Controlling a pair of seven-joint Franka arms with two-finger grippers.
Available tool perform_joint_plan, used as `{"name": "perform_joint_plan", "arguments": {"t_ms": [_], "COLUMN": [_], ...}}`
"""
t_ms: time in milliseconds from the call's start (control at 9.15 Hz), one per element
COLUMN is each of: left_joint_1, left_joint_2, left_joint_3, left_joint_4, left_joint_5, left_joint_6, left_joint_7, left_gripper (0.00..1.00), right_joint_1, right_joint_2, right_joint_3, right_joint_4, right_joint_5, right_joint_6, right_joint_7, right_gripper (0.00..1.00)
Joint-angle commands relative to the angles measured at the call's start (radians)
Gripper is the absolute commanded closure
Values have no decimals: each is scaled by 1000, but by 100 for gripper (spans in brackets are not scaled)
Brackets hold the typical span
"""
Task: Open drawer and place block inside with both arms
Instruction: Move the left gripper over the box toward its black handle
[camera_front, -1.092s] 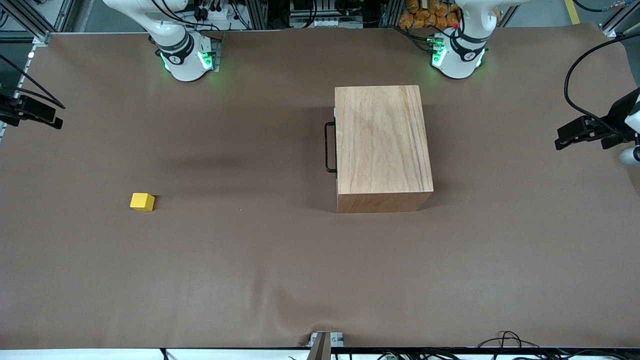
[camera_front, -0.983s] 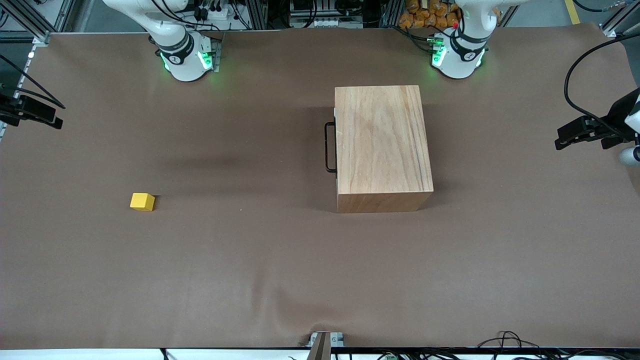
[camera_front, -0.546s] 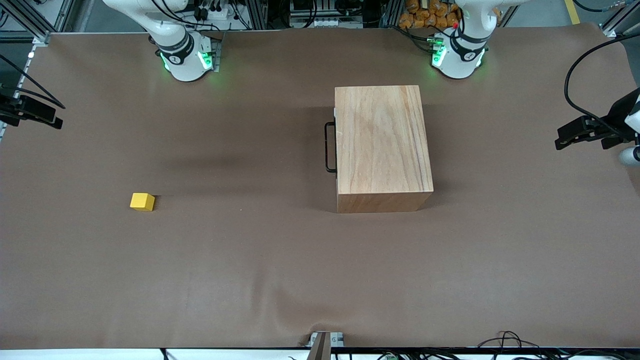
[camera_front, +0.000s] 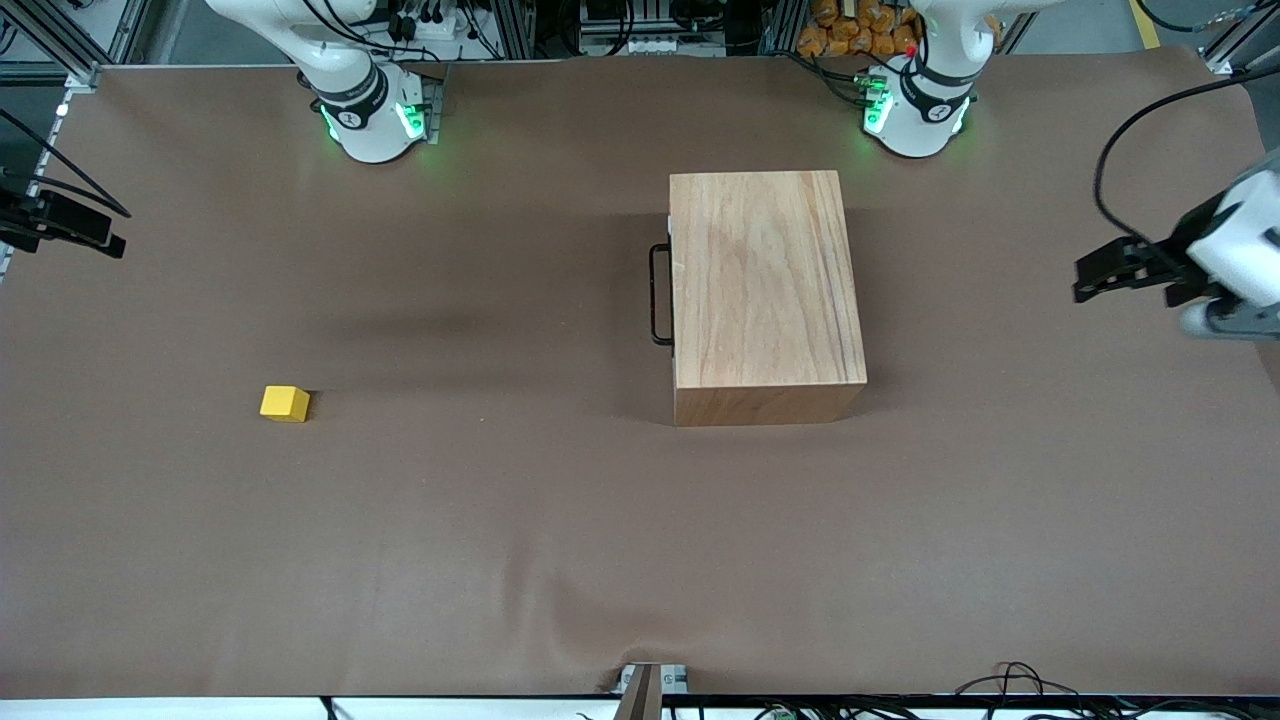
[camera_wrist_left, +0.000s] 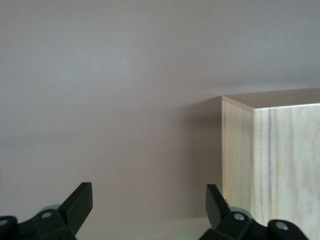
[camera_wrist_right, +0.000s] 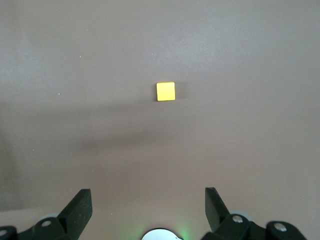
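A brown paper-covered table fills the front view, w/ two white robot arms based along its top edge. Landmark: a large light-wood box standing toward the left arm's end of the table.

Going left to right in the front view: the right arm's black two-finger gripper hangs in the air over the table edge at the right arm's end, well apart from the box. Its fingers are spread wide, nothing between them, as the right wrist view shows.

Next, the small bright yellow cube block sits alone on the table, well apart from the box toward the right arm's end, and a bit nearer the front camera than the box's middle. The right wrist view looks down on the block, clear of the fingertips.

Then the box. Its drawer is closed; only a thin black U-shaped handle and a sliver of white front panel show, on the box side facing the block.

Last, the left arm's black gripper hangs over the table toward the left arm's end, apart from the box. Its fingers are spread wide & empty; the left wrist view shows a box corner beside one fingertip.
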Motion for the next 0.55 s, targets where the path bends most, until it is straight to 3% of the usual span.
{"name": "perform_joint_plan", "arguments": {"t_ms": [0,437], "left_joint_1": [-67,-257], "left_joint_2": [44,124], "left_joint_3": [-2,-2], "left_joint_4": [26,56], "left_joint_5": [18,55], "left_joint_6": [26,55], "left_joint_7": [-92,-371], "left_gripper": [0,0], "right_joint_1": [-15,-20], "right_joint_2": [-5,3], "right_joint_3": [12,9], "right_joint_4": [3,0], "right_joint_5": [-13,-13], "right_joint_6": [-4,2], "right_joint_7": [-9,-13], "right_gripper": [0,0]}}
